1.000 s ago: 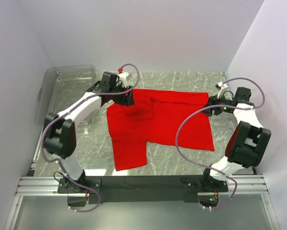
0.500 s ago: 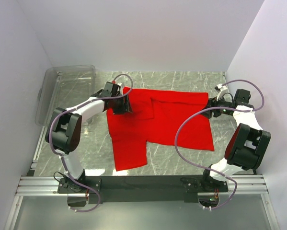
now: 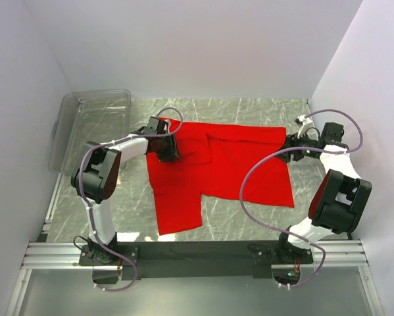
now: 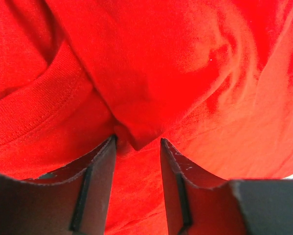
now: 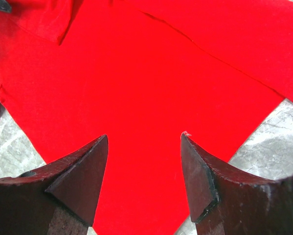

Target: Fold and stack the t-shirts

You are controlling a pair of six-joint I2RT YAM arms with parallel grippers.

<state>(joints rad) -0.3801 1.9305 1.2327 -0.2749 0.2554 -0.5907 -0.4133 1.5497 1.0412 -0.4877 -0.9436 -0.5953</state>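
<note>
The red t-shirt (image 3: 216,171) lies mostly flat on the marble table, with a folded-over flap along its far part and one sleeve pointing toward the near edge. My left gripper (image 3: 170,153) rests low on the shirt's far left part. In the left wrist view the left gripper (image 4: 136,142) is open, and a folded corner of the red cloth (image 4: 185,58) lies just at its fingertips. My right gripper (image 3: 292,141) hovers at the shirt's right edge. In the right wrist view it (image 5: 145,136) is open and empty above the flat red cloth (image 5: 136,73).
A clear plastic bin (image 3: 91,122) stands at the far left of the table, beside the left arm. Bare marble (image 3: 124,204) shows to the left of and in front of the shirt. White walls close in on three sides.
My left gripper has moved from the shirt's far edge toward me and lower onto the cloth, and the cloth there is still folded over. My right gripper has stayed where it was.
</note>
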